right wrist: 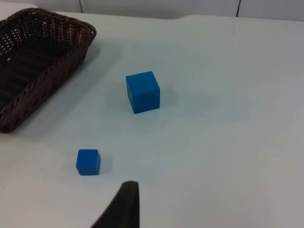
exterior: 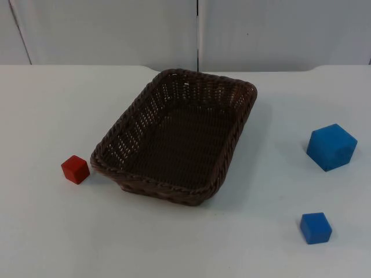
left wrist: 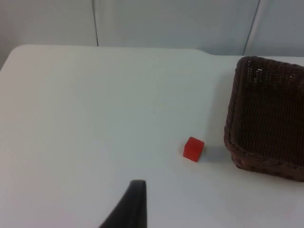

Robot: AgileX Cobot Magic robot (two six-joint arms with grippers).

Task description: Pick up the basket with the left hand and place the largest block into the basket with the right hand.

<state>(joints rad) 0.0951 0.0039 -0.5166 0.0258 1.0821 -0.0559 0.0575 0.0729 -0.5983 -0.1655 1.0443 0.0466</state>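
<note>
Basket (exterior: 174, 139) mid-bench (exterior: 52, 231), long axis running away from camera, red block (exterior: 75, 169) beside its left corner. Largest blue block (exterior: 331, 147) right of basket, nearer right arm. Both end effectors wait; finger state cannot tell.

1. Left gripper fingertip (left wrist: 133, 205): black, matte, a narrow tapering blade with a blunt, squared-off tip; smooth surface, no markings visible.
2. Right gripper fingertip (right wrist: 124, 205): black, the same tapering shape; blunt rounded end, plain and unmarked.
</note>
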